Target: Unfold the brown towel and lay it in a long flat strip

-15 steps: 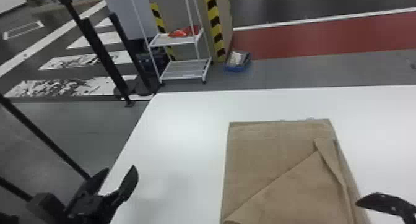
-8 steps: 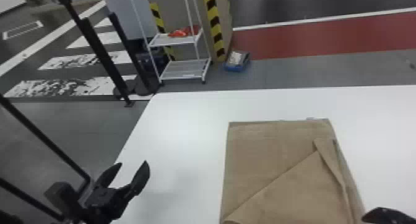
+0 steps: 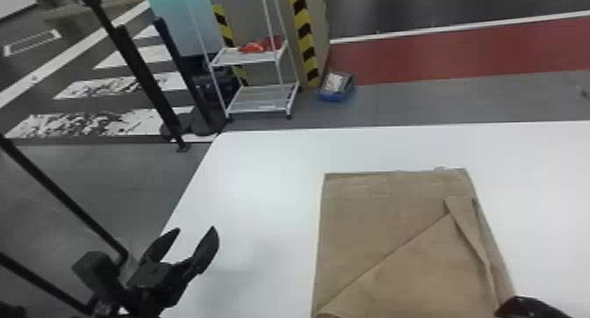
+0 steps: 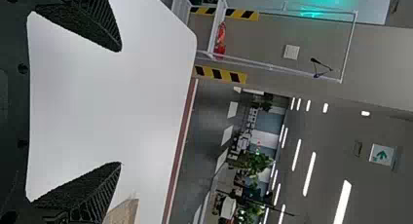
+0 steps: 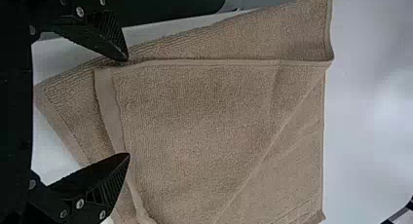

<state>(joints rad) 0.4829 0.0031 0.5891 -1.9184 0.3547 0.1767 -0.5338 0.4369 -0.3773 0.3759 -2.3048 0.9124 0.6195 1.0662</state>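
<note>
Holds the left gripper (image 3: pixel 196 228) spread above the white surface (image 3: pixel 263 185), left of the brown towel (image 3: pixel 386 225); holds the right gripper (image 3: pixel 527 307) spread at the towel's right edge. Has the towel lying partly folded on the surface.

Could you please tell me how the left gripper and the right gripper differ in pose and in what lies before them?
The left gripper points outward fairly level, its camera taking in the room beyond; the right gripper angles downward. The left gripper is near the table's left edge, away from the towel, while the right gripper is at the towel's right side. Both grippers are open and empty.
</note>
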